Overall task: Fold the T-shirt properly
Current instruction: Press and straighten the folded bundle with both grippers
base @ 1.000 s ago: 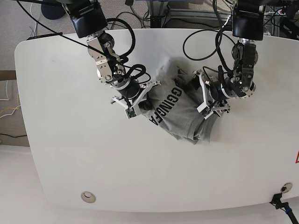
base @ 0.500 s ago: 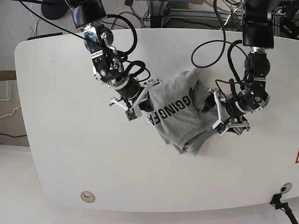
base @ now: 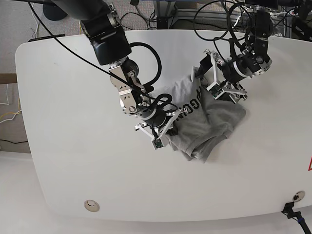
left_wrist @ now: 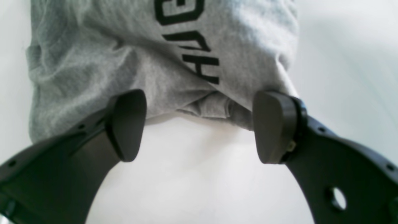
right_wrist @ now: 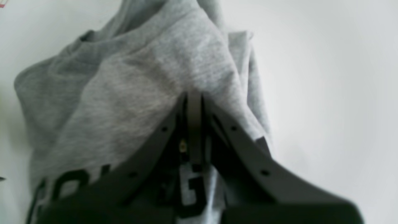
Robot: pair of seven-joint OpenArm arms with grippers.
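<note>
Gripping: right gripper [right_wrist: 192, 102] – jaws pinched together on T-shirt [base: 209, 119] fabric
Left gripper [left_wrist: 199, 127]: jaws apart, holding nothing
T-shirt: crumpled mid-table [base: 73, 161]
Lettering: black, partly readable – "G"

**Open jaws at the shirt's edge**

We see the left gripper [left_wrist: 199, 130] with its jaws spread wide, nothing between them. Just beyond lies the T-shirt [left_wrist: 102, 62], grey and rumpled, black lettering facing up, a folded edge bunched near the right-hand fingertip [left_wrist: 273, 127]. Below is the white table [left_wrist: 199, 186].
</note>
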